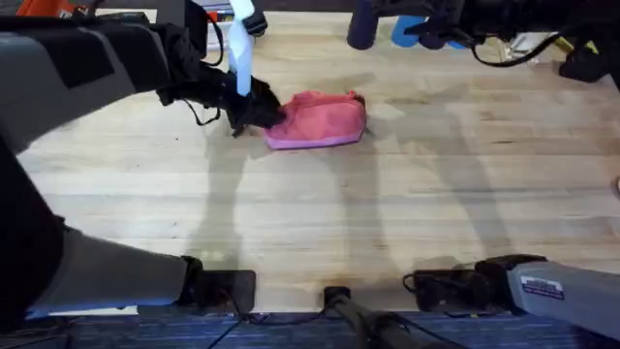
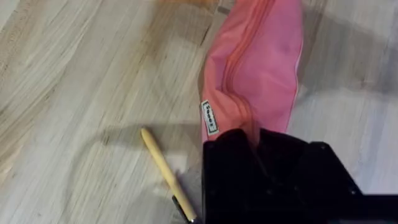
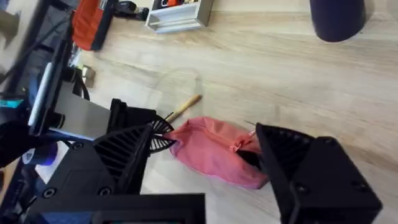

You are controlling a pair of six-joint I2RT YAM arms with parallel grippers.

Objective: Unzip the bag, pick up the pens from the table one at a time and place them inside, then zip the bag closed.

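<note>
One pen [image 2: 163, 169] beside bag [image 1: 320, 119], left jaws touching

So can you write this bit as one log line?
stage: zipper start | left gripper: at bag end | right gripper: away from bag | pen: on table

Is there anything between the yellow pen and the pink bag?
No. In the left wrist view, bare table separates the pen from the bag.
</note>
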